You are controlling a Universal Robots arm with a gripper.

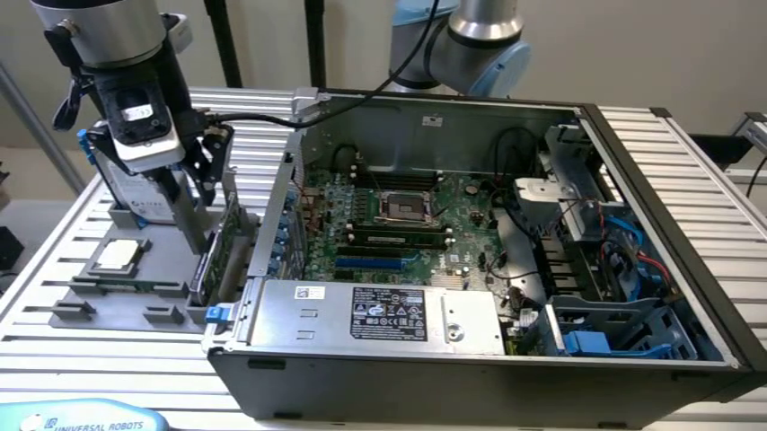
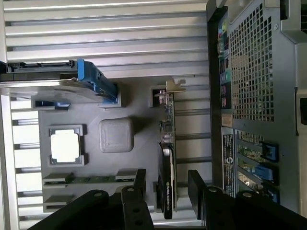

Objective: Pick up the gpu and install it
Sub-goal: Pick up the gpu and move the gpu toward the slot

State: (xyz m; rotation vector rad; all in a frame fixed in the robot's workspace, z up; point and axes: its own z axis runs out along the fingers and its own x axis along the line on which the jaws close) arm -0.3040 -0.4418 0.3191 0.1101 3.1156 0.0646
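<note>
The gpu (image 2: 168, 158) stands on edge in a slot of the grey holder (image 2: 139, 120). Its black face, greenish board and silver bracket (image 2: 173, 87) are visible. In the exterior view the gpu (image 1: 215, 260) sits just outside the left wall of the open computer case (image 1: 480, 117). My gripper (image 2: 168, 188) hangs right over the card's near end. It is open, with one finger (image 2: 140, 184) on each side of the card and a gap to each. In the exterior view the gripper (image 1: 201, 224) reaches down to the card's top edge.
On the same holder lie a square silver CPU chip (image 2: 64, 146), a hard drive in a blue frame (image 2: 53, 84) and a memory stick (image 2: 91, 179). Inside the case are the motherboard (image 1: 408, 215), a blue slot (image 1: 383, 263) and the power supply (image 1: 372, 314). The table is ribbed metal (image 1: 108, 368).
</note>
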